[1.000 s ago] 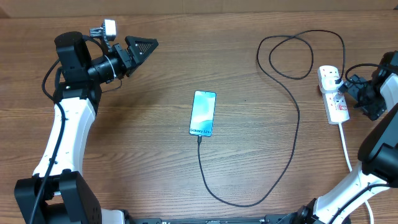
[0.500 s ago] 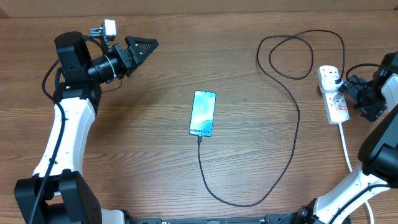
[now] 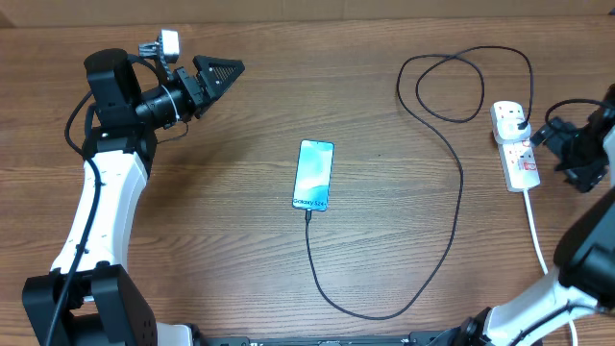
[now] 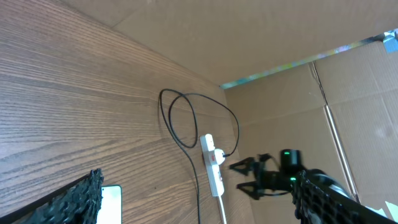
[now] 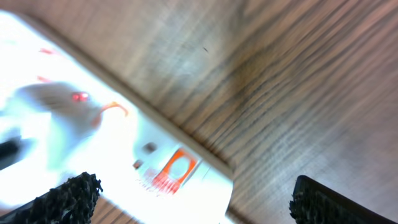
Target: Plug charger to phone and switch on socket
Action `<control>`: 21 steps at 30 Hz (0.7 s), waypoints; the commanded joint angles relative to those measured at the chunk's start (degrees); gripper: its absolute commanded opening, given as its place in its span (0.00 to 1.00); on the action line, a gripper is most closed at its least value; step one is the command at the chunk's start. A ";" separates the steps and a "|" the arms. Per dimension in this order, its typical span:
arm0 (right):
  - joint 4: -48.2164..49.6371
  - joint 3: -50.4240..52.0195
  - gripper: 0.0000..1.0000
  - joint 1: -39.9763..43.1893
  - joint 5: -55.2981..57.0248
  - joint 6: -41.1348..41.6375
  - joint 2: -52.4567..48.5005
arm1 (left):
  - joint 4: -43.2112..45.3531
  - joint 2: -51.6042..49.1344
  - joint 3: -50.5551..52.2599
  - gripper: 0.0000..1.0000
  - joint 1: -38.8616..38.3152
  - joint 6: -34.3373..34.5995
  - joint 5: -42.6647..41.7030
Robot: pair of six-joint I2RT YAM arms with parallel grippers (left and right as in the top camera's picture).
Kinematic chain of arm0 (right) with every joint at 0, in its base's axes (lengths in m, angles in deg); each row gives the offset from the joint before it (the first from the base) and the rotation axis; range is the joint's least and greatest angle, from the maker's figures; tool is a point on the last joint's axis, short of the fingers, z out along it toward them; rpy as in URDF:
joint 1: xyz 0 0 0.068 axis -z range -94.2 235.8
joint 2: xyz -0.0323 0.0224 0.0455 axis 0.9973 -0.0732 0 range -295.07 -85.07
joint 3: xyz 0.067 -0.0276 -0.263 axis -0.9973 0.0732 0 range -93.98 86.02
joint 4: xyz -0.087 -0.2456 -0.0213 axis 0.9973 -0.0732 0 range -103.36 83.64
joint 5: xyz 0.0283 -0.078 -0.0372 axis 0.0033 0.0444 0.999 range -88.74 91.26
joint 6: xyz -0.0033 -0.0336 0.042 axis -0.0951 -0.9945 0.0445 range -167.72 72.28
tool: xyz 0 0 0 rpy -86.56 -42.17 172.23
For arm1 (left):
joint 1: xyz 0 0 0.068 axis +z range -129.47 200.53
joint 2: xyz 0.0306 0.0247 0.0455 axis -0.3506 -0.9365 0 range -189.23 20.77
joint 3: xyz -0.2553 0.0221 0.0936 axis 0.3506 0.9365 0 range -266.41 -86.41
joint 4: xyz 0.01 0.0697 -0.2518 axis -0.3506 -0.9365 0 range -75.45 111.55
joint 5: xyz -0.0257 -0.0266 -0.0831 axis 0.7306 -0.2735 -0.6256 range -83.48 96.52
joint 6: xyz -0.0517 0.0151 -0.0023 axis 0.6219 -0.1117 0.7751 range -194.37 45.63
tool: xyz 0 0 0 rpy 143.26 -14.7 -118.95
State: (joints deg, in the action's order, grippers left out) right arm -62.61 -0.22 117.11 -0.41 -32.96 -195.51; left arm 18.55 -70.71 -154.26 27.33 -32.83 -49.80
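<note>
Far left of the desk [image 3: 221, 250], left pincer [image 3: 229, 70] hangs raised off the surface, fingers [image 4: 78, 199] spread wide, nothing in it, well apart from everything; leave it parked. Centre: phone [image 3: 313, 174] flat, screen up. The charger [image 3: 462, 187] tip looks seated in its near end, with the cable running slack round to the right and up through a loop to the white plug [image 3: 520, 119] in the far outlet of the socket [image 3: 517, 154]. So plug-in looks done; my read is the switch is the step in hand. Right pincer [image 3: 554, 147] sits just beside the socket's right edge, wide open, empty. Its wrist view is blurred: a red dot glows on the strip, can't tell if that's the switch lamp. To do it well: close the pincer first so one solid tip presses, line up over the red switch mark by the occupied outlet, push straight down. Strip is loose and probably light, so a sideways shove would likely skate it or tug the plug. Keep clear of the white cord [image 3: 534, 231].
</note>
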 commanded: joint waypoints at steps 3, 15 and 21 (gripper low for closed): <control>-3.96 -0.24 1.00 -6.19 0.07 0.15 9.55 | 0.24 1.60 -0.63 1.00 0.02 -1.29 -0.02; -7.93 0.72 1.00 -13.68 0.07 0.15 9.40 | 0.24 1.60 -0.63 1.00 0.02 -1.29 -0.02; -7.93 0.72 1.00 -13.68 0.07 0.15 9.40 | 0.24 1.57 -0.63 1.00 0.02 -1.29 -0.02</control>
State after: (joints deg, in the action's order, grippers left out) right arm -70.63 0.22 103.34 -0.39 -32.93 -185.98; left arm 18.55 -70.71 -154.26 27.33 -32.81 -49.80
